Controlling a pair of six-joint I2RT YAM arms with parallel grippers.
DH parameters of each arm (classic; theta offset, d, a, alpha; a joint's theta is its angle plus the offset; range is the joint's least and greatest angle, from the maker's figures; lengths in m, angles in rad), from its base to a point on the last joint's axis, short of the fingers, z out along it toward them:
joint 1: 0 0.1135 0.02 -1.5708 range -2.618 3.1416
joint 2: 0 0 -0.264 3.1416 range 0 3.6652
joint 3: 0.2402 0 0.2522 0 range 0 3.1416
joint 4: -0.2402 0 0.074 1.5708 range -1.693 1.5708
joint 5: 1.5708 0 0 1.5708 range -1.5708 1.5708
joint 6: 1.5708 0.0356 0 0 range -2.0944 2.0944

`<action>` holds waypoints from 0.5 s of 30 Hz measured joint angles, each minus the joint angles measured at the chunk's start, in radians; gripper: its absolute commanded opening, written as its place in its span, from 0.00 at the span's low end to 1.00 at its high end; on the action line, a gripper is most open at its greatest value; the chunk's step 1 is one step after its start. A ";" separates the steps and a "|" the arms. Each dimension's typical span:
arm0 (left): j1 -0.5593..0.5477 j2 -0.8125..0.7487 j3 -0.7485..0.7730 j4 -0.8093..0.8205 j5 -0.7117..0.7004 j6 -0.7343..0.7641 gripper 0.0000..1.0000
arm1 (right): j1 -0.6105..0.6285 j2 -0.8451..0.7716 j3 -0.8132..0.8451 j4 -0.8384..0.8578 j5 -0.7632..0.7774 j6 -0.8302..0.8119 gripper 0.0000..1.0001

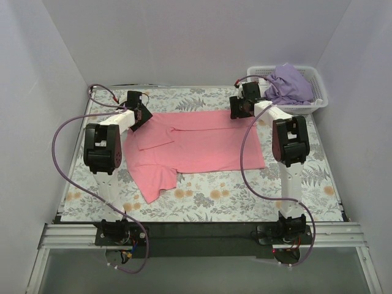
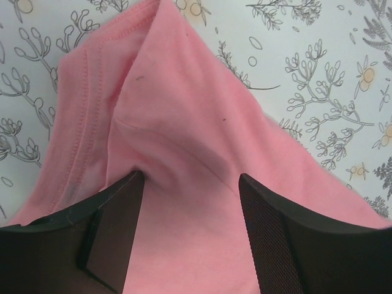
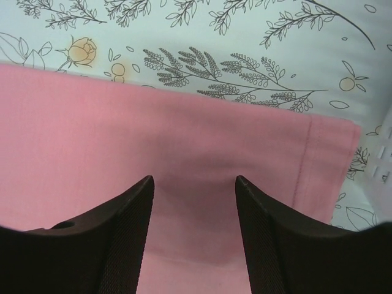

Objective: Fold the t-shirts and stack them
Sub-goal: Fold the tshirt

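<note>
Top external: two t-shirts point(image 1: 202, 144), one basket point(image 1: 309, 108)

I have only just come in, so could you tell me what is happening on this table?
The two arms are working on the salmon pink t-shirt, which lies spread across the floral tablecloth. The left gripper is over its far left corner and the right gripper over its far right corner, both with jaws open. The lavender t-shirt sits bunched in the white basket.
</note>
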 measured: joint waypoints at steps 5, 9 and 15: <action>0.002 -0.033 -0.018 -0.037 -0.007 0.013 0.69 | -0.002 -0.032 0.008 -0.047 -0.036 -0.007 0.67; 0.002 -0.199 -0.177 -0.055 -0.022 0.010 0.75 | -0.002 -0.171 -0.098 -0.056 -0.062 -0.005 0.68; 0.002 -0.612 -0.497 -0.087 -0.055 -0.021 0.75 | 0.012 -0.498 -0.393 -0.043 -0.101 0.017 0.67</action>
